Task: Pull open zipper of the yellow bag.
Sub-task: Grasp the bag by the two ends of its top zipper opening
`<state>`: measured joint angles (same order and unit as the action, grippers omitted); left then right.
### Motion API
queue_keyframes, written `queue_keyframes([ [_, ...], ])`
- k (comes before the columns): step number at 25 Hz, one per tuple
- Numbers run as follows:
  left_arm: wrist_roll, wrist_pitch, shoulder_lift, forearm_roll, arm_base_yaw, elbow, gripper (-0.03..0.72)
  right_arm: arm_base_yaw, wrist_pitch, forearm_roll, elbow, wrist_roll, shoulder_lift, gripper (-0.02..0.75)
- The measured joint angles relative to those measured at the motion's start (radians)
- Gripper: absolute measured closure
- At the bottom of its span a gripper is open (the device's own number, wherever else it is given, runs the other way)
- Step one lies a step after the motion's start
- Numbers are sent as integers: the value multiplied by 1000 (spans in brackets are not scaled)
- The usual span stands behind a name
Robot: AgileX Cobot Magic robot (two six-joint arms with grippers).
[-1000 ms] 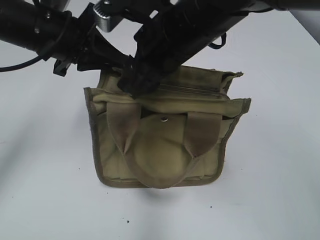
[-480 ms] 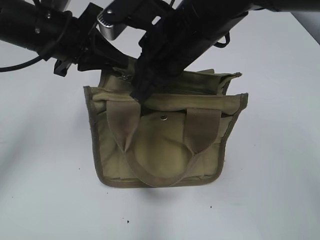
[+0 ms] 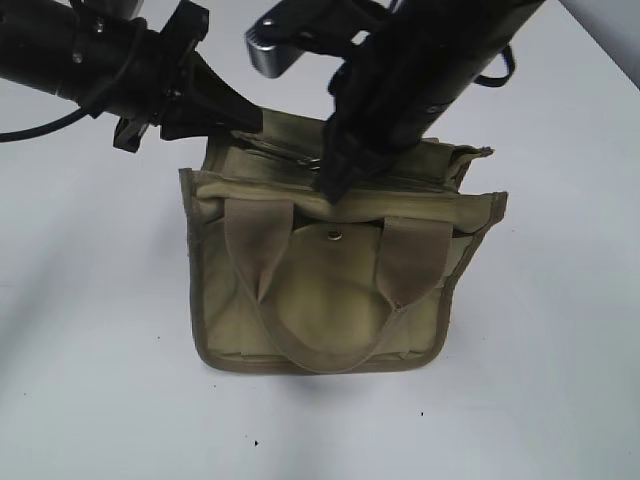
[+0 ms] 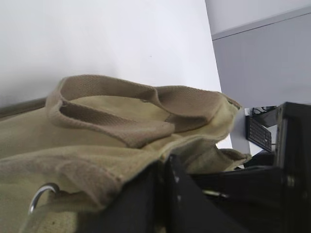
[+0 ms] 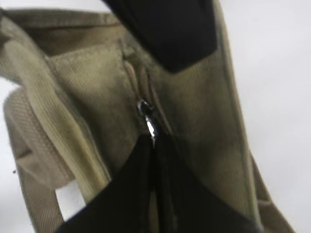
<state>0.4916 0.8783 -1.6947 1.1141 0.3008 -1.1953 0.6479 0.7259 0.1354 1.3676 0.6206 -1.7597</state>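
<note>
The yellow bag stands upright on the white table, pocket flap and snap facing me. Its zipper runs along the top and gapes a little at the left end. My right gripper reaches down onto the middle of the top. In the right wrist view it is shut on the shiny silver pull tab, with the zipper running away beyond it. My left gripper is at the bag's back left corner. In its wrist view it is shut on the bag's top edge fabric.
One webbing handle hangs down the bag's front, and the back one lies over the top. A metal ring hangs at the bag's near corner. White table lies all round. A grey wall panel stands beyond its edge.
My right gripper has shut on the pull tab and slid right along the bag's top. The zipper gapes behind it. The bag nudged slightly right. The left gripper kept its hold.
</note>
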Motion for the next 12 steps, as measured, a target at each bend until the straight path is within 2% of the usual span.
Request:
queue_keyframes([
  [12,0,1,0,18,1,-1,680,-265,444,-54,0,-141,105,735],
])
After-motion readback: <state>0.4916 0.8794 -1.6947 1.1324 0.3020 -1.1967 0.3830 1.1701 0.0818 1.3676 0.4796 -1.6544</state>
